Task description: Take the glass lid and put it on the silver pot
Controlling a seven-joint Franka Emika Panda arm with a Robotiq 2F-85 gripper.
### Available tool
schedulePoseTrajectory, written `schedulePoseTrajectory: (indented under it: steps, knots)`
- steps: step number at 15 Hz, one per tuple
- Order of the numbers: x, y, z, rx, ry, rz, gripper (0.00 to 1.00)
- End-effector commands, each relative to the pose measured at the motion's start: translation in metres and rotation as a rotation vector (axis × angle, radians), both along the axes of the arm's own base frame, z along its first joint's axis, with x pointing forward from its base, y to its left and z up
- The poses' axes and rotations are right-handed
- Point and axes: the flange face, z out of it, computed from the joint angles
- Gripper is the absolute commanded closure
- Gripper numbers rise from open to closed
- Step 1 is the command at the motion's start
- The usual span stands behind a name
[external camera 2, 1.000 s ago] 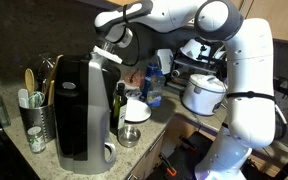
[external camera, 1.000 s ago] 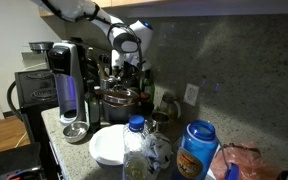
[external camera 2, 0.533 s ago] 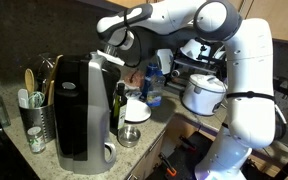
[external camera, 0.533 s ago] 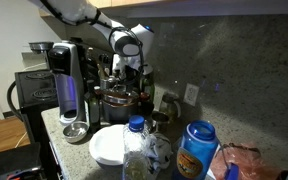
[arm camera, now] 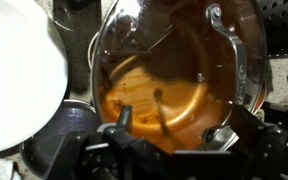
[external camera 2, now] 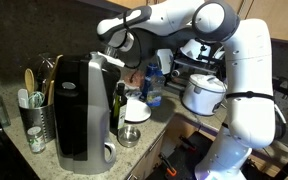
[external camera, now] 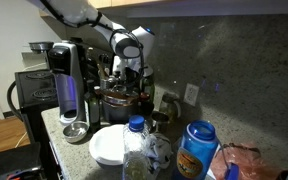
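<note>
Wrist view shows one glass lid (arm camera: 184,40) lying across the mouth of one silver pot (external camera: 119,103), orange-brown inside visible through the glass; whether it rests on the rim is unclear. One gripper (arm camera: 172,122) hangs over it, fingers apart, holding nothing. One white bowl (arm camera: 14,80) sits just beside, on a speckled stone counter (external camera 2: 14,155) with one coffee machine (external camera: 66,85).

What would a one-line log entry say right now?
end effector: low over silver pot, open and empty | glass lid: over pot mouth, seating unclear | white bowl: beside pot
</note>
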Motion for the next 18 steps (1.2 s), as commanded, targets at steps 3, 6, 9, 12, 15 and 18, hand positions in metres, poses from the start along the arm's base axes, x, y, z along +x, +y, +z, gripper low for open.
schedulePoseTrajectory:
  steps: [3, 6, 9, 12, 15, 18]
  knots:
    - [-0.002, 0.001, -0.028, 0.013, 0.038, -0.031, 0.0]
    - [-0.001, -0.004, -0.03, 0.015, 0.043, -0.035, 0.0]
    - [-0.001, -0.002, -0.03, 0.019, 0.045, -0.028, 0.0]
    - [-0.001, -0.002, -0.048, 0.033, 0.057, -0.025, 0.0]
    - [-0.004, -0.005, -0.073, 0.028, 0.081, -0.014, 0.0]
    - [-0.003, -0.013, -0.074, 0.024, 0.067, -0.029, 0.0]
